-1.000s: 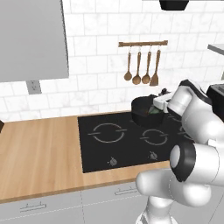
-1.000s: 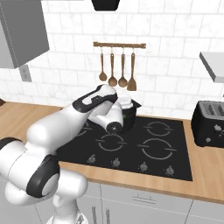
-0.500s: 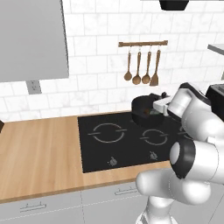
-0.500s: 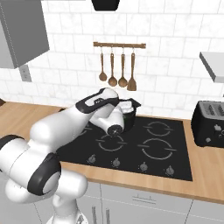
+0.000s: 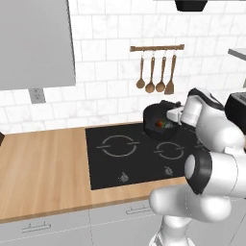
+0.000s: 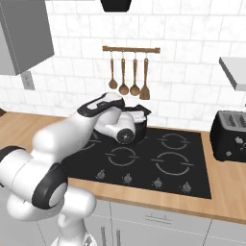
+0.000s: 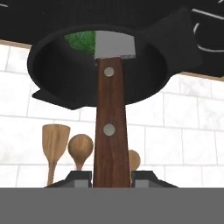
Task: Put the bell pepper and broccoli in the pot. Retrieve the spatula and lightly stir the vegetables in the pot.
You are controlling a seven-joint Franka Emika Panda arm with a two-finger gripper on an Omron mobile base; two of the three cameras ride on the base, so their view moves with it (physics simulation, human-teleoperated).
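Note:
The black pot point(image 7: 52, 72) stands on the cooktop's far burner, also seen as the pot point(image 5: 151, 116). Inside it lie the green broccoli point(image 7: 81, 41) and the red-orange bell pepper point(image 5: 159, 124). My gripper point(image 7: 112, 178) is shut on the dark brown handle of the spatula point(image 7: 109, 113). Its grey blade reaches down into the pot, right beside the broccoli. From the base, the gripper point(image 5: 175, 115) hovers at the pot's right rim. The arm hides most of the pot point(image 6: 142, 128) in the right base view.
The black cooktop point(image 5: 137, 156) is set in a wooden counter point(image 5: 43, 168). Wooden spoons and a turner hang on a rail point(image 5: 156, 48) on the tiled wall just behind the pot. A dark toaster point(image 6: 229, 137) stands at the right.
The hand with the spatula has shifted slightly over the pot. The grip on the handle stays shut.

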